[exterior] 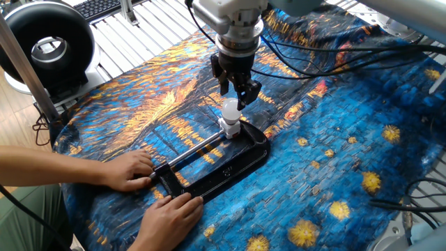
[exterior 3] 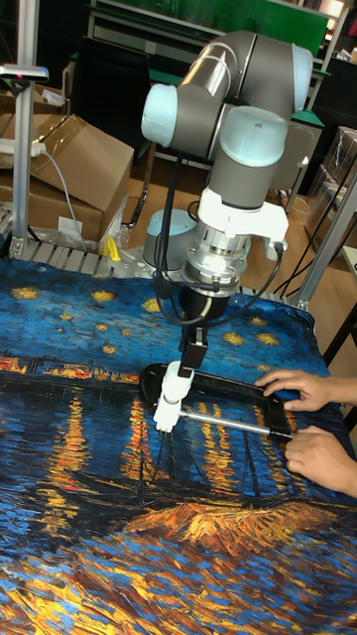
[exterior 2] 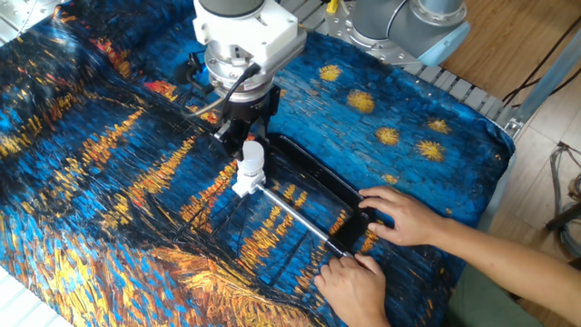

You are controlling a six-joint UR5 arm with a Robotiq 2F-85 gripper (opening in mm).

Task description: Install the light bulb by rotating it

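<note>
The light bulb (exterior: 231,110) (exterior 2: 251,156) (exterior 3: 178,378) is small, white and frosted. It stands upright in a white socket block (exterior: 230,128) (exterior 2: 242,187) (exterior 3: 164,414) at the end of a black clamp frame (exterior: 233,167) (exterior 2: 318,177). My gripper (exterior: 235,101) (exterior 2: 247,141) (exterior 3: 190,359) comes down from above with its dark fingers open just above and beside the bulb's top. The fingers leave the bulb's crown in view.
Two human hands (exterior: 129,171) (exterior 2: 399,213) hold the clamp's other end, near the table's edge. A patterned blue and orange cloth (exterior: 334,160) covers the table. Black cables (exterior: 313,49) trail behind the arm. A black ring-shaped device (exterior: 45,42) stands at the far left.
</note>
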